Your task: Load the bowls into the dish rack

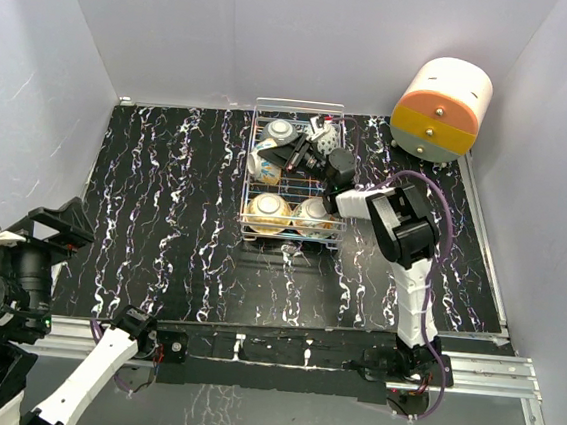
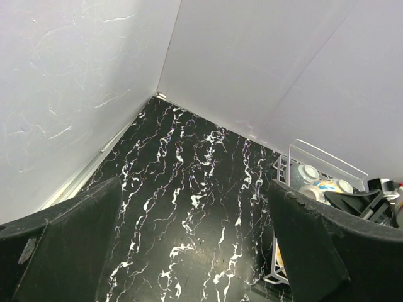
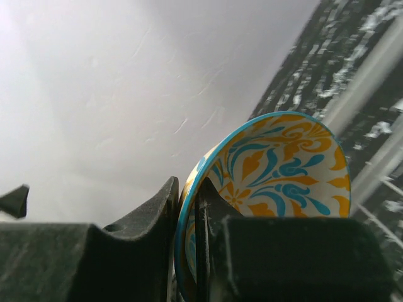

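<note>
Jaws: your R gripper (image 3: 189, 201) is pinched onto the rim of a yellow-teal bowl (image 3: 277, 170). One finger sits on the pale outside, the other on the painted inside, and the gap is no wider than the bowl wall. Your L gripper (image 2: 195, 251) is spread wide, with nothing betw. its fingers (image 2: 69, 245) and only the black marbled table (image 2: 189, 163) below.

R wrist cam: gives you the grip close up, w/ the bowl standing on edge and its inside facing the lens. Beyond that it shows only wall and a strip of table, w/ rack wires across it.

Top cam: gives you the location. The R arm reaches over the dish rack (image 1: 300, 104), w/ the gripper in the rack's middle and the held bowl toward its left side. You can't tell here whether that bowl touches the wires. Two bowls (image 1: 269, 211) sit side by side at the near end, pale outsides showing. Two more are at the far end, the right one partly hidden by the gripper. The L arm is at the near left corner, well apart from the rack. An orange-and-cream cabinet (image 1: 441, 107) stands at far right.

L wrist cam: catches the rack side-on at the frame's right edge, w/ bowl bases showing among the wires. It also shows you the L jaw spread.
</note>
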Robot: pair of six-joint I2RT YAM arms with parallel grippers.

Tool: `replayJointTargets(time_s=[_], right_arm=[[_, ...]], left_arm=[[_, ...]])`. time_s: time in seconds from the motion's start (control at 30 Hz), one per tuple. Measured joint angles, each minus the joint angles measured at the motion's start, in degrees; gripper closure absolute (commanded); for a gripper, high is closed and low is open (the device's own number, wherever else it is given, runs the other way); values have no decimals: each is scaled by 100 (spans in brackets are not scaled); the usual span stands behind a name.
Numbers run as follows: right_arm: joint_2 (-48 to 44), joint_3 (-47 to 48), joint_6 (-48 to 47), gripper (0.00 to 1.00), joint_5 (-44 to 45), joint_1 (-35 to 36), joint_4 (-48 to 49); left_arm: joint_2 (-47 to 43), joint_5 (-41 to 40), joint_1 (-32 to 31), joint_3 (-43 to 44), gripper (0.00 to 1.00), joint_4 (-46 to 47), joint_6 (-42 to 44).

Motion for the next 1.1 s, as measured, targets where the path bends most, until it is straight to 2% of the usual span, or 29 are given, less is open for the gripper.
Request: replayJointTargets(time_s=[0.1, 0.27, 0.43, 0.73, 0.87, 1.03, 1.1], right_arm=[[310, -46, 256, 89, 378, -63, 20], [321, -118, 295, 87, 881, -85, -98], [234, -116, 155, 87, 1285, -83, -686], [63, -116, 85, 83, 1602, -74, -1204], [4, -120, 85, 77, 1727, -74, -1375], [-111, -275, 90, 61, 1847, -74, -1596], [-125, -323, 90, 57, 1853, -74, -1637]], left_arm=[[4, 2, 0, 9, 3, -4, 4], [13, -2, 0, 31, 3, -2, 13], [13, -20, 0, 31, 3, 0, 24], [11, -24, -2, 28, 3, -4, 31], [11, -46, -2, 28, 3, -13, 31], [11, -68, -2, 28, 3, -57, 28], [11, -66, -11, 28, 3, -59, 28]])
